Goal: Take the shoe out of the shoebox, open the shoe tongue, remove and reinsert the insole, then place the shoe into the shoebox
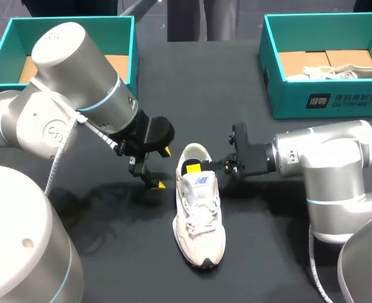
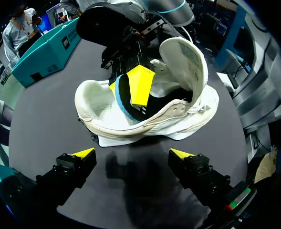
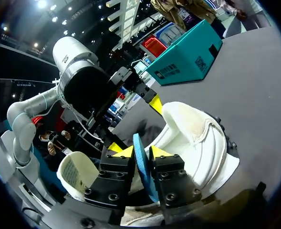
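In the upper left of the head view, a teal shoebox (image 1: 72,35) is sitting open on the black table (image 1: 122,252). Below it, the left arm is coming in from the left edge. The left gripper (image 1: 163,168) is hovering just left of the shoe's heel end with its yellow fingers spread wide and gripping nothing. In the left wrist view the shoe is lying ahead of those parted fingers (image 2: 83,153).

At the frame's centre the white shoe (image 1: 199,221) is resting on the table, toe pointing toward the lower edge. The right gripper (image 1: 193,168) is reaching into its opening from the right. In the right wrist view its fingertips (image 3: 121,151) are clamping the blue-edged insole (image 3: 145,176) from both sides.

In the upper right, a second teal shoebox (image 1: 324,101) is holding another white shoe (image 1: 337,72).
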`<state>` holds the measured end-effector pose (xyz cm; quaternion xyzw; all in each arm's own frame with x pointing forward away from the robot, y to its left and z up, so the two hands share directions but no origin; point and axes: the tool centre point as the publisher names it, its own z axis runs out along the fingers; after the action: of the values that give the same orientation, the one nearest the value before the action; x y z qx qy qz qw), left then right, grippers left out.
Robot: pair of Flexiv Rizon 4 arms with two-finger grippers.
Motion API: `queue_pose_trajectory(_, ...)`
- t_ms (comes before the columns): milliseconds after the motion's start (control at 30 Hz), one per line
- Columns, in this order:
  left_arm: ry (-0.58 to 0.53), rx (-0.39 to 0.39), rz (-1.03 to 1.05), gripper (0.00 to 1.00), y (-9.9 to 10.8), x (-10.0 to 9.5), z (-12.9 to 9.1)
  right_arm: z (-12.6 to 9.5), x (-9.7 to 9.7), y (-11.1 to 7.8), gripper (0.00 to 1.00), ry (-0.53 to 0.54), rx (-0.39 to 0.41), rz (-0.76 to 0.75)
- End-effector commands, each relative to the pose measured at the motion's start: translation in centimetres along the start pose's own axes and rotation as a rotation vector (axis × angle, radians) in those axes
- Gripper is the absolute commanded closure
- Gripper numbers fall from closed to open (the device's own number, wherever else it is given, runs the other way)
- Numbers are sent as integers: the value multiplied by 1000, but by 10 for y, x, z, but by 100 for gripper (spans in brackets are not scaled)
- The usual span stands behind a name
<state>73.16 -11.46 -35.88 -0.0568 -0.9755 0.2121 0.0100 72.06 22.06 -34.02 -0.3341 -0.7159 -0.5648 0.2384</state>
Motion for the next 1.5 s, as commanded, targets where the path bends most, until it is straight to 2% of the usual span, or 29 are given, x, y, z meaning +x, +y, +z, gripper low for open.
queue_pose_trajectory(33, -6, -1, 0, 0, 2, 2, -3, 0, 6, 6, 19, -14, 16, -7)
queue_pose_trajectory(100, -12, -2, -1, 0, 3, 3, -5, -2, 8, 8, 15, -21, 20, -17)
queue_pose_trajectory(533, -45, -6, -2, 0, 16, 3, -27, -19, 19, 18, 15, -89, 42, -53)
queue_pose_trajectory(833, -62, -21, -29, 0, 25, 0, -30, -22, 25, 19, 14, -109, 56, -67)
queue_pose_trajectory(1133, -68, -20, -22, 0, 25, 0, -34, -35, 20, 24, 16, -165, 70, -63)
queue_pose_trajectory(1500, -94, -52, 8, 0, 40, -5, -59, -66, 7, 36, 17, -253, 117, -35)
